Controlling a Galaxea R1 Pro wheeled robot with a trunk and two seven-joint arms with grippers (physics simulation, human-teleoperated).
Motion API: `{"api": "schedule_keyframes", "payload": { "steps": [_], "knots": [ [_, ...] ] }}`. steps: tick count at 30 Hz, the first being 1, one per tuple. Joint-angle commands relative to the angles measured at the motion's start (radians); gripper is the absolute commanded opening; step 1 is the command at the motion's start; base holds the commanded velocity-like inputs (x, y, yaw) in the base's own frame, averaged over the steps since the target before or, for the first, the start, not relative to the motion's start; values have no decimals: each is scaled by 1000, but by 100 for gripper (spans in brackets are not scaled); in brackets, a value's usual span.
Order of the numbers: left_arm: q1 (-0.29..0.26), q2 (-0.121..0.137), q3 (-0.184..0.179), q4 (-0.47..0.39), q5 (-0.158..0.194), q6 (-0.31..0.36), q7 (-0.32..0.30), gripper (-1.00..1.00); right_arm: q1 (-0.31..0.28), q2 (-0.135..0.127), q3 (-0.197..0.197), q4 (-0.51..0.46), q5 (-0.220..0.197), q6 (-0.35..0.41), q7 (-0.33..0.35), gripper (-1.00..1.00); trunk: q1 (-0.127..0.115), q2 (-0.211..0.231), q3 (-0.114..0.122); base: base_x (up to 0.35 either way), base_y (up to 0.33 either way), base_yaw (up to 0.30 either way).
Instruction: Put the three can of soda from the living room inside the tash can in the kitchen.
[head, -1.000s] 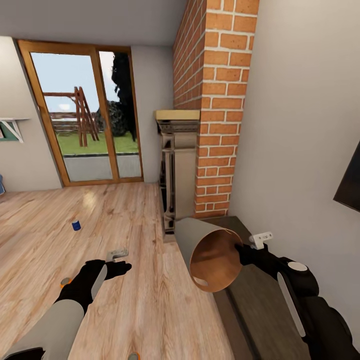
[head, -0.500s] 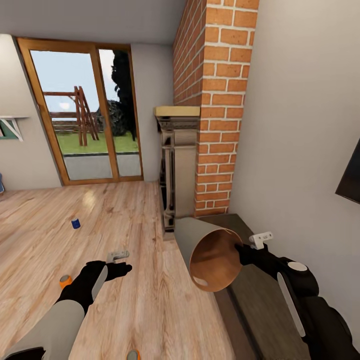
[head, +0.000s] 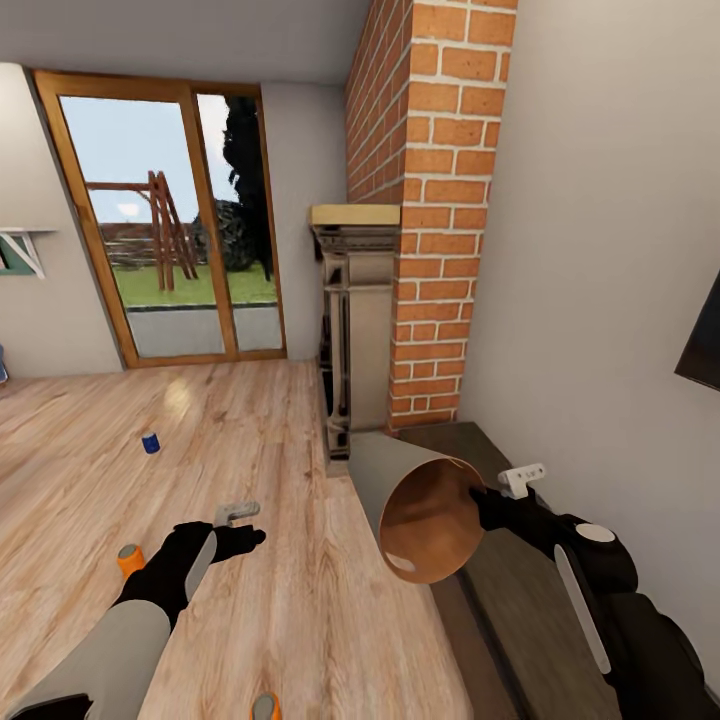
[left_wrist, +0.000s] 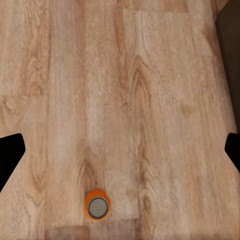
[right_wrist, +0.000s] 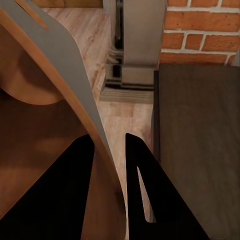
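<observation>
Holding the tash can (head: 425, 515) by its rim, the right tool (head: 478, 497) carries it tilted on its side, with the brown interior open toward the head camera. In the right wrist view the two dark fingers (right_wrist: 142, 195) stand one on each side of the rim wall, clamped on it. No can is visible inside the bin as far as the interior shows.

Task status, judged from the present pictures:

1. Bin retrieval: done. The bin is off the floor and in the living room, next to the brick chimney (head: 430, 200) and the carved fireplace (head: 352, 330).
2. Can collection: not started, by the look of it. All three cans stand upright on the wood plank floor (head: 300, 470).
   - The dark blue can (head: 151, 442) stands well ahead of the left arm, toward the glass doors (head: 165, 215).
   - One orange can (head: 130, 560) stands just beside the left forearm.
   - The second orange can (head: 264, 707) shows at the lower edge of the head view; the left wrist view shows an orange can (left_wrist: 97, 206) from above, probably the same one.
3. Return to the kitchen: still to do.

The left tool (head: 236, 515) hangs over the floor with its fingers apart and nothing between them.

Remaining work, as a judgement: pick up each can with the left tool, drop it into the bin, then carry the loaded bin back to the kitchen.
</observation>
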Motion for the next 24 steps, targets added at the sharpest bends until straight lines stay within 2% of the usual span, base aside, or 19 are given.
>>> {"api": "schedule_keyframes", "payload": {
  "steps": [1,24],
  "knots": [
    [0,0,0,0,0,0,0,100,-1,0,0,-1,-15,1,2,-100,4,-7,-3,0,0,0],
    [0,-3,1,33,0,9,6,100,-1,0,0,-1,-16,1,2,-100,92,-168,-75,0,0,0]
  ]
}}
